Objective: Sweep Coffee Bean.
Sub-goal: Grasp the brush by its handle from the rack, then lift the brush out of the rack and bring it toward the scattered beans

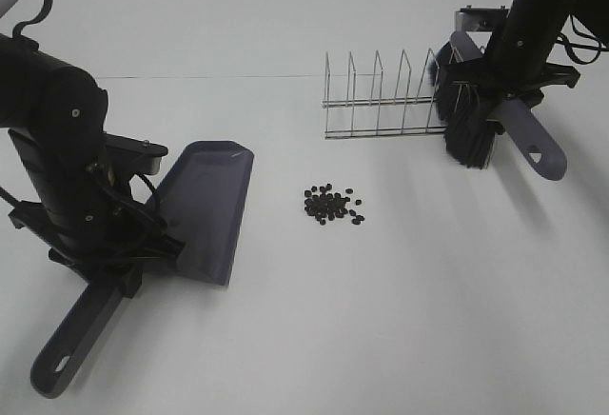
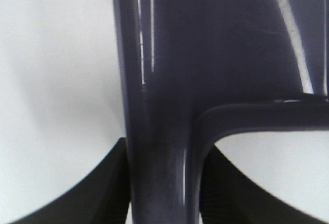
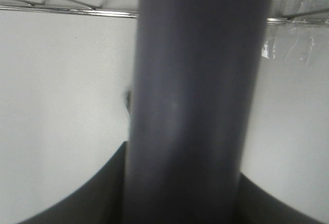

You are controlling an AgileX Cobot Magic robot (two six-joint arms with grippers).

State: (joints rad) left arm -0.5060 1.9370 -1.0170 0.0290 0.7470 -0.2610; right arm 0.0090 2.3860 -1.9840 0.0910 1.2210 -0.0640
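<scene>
A small pile of dark coffee beans [image 1: 333, 204] lies on the white table near the middle. The grey dustpan [image 1: 207, 207] rests on the table left of the beans, its mouth pointing away and to the right. My left gripper [image 1: 128, 267] is shut on the dustpan's handle [image 2: 162, 183]. My right gripper [image 1: 495, 87] is shut on the grey brush handle [image 3: 193, 106] at the right end of the rack. The brush's black bristles [image 1: 468, 134] point down, close to the table. The beans do not show in either wrist view.
A wire rack [image 1: 385, 96] stands behind the beans, just left of the brush; its rods show in the right wrist view [image 3: 67, 11]. The brush handle's free end [image 1: 540, 153] sticks out to the right. The dustpan handle's end [image 1: 59, 363] reaches toward the front left edge.
</scene>
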